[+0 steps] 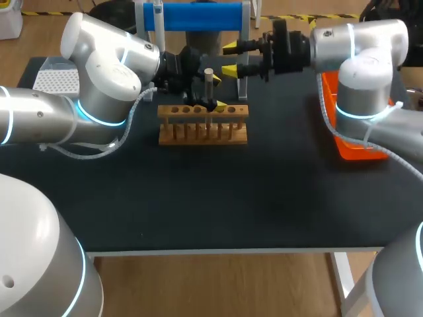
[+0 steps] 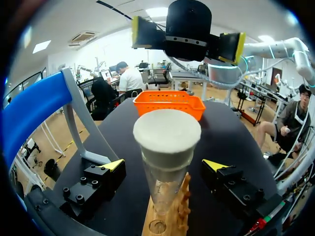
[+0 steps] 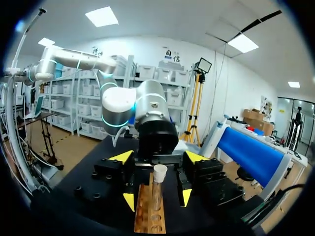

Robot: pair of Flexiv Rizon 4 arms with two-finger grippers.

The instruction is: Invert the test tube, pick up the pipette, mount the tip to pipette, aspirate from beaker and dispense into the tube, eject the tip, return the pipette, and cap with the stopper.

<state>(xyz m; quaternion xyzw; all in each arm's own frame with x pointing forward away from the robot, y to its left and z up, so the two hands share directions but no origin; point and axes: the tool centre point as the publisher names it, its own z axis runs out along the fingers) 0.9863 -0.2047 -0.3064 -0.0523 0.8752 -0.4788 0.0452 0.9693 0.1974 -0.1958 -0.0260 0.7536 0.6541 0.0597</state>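
A clear test tube (image 1: 209, 86) with a pale stopper (image 2: 167, 132) stands upright in the wooden rack (image 1: 201, 125). My left gripper (image 1: 210, 100) is open around the tube. Its yellow-tipped fingers (image 2: 114, 164) stand well off the glass on both sides. My right gripper (image 1: 230, 59) is open just behind and above the rack, with nothing between its fingers. In the right wrist view the tube (image 3: 158, 189) rises from the rack (image 3: 149, 214) just ahead of my right gripper (image 3: 157, 198). My left gripper (image 3: 158, 157) faces it from beyond.
An orange basket (image 1: 353, 148) sits at the table's right edge. A blue-topped stand (image 1: 201, 16) is at the back. A white perforated tip box (image 1: 56, 80) lies at the back left, beside my left arm.
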